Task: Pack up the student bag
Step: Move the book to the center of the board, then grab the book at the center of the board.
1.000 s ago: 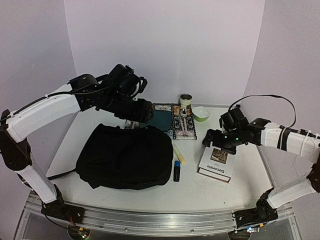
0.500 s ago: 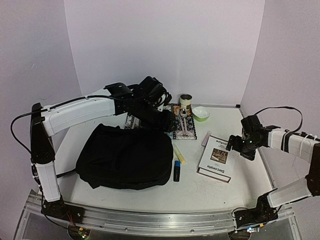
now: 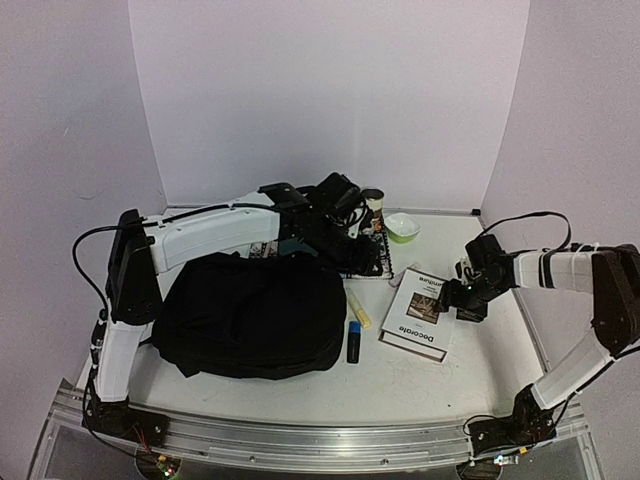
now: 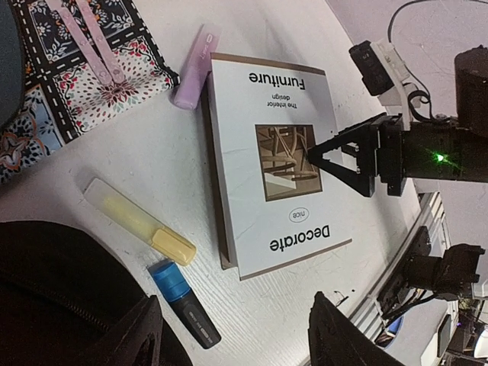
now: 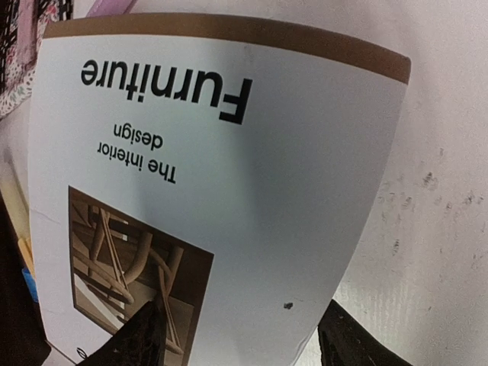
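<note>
While the bag point(image 3: 250, 315) lies slumped at the left middle of the table point(image 3: 480, 370), a soft, rounded heap of black fabric, nothing looks packed yet. Seen from above, the book point(image 3: 418, 313), a yellow highlighter point(image 3: 358, 308) and a dark marker point(image 3: 353, 342) all lie outside the bag to its right, so I judge the task barely begun. Whether the zip is open I cannot tell. From the left wrist, the left gripper point(image 4: 236, 335) hangs with its jaws apart and nothing between them, above the white, faintly grained tabletop. The book shows as a stiff, flat white rectangle with a brown edge band and a photo of a wooden chair. A pale pink highlighter point(image 4: 194, 67) lies just beside its far corner, next to a flowered patchwork cloth point(image 4: 76, 84). From the right wrist, the right gripper point(image 5: 244, 343) sits low over the smooth cover, jaws apart, clamped on nothing.
</note>
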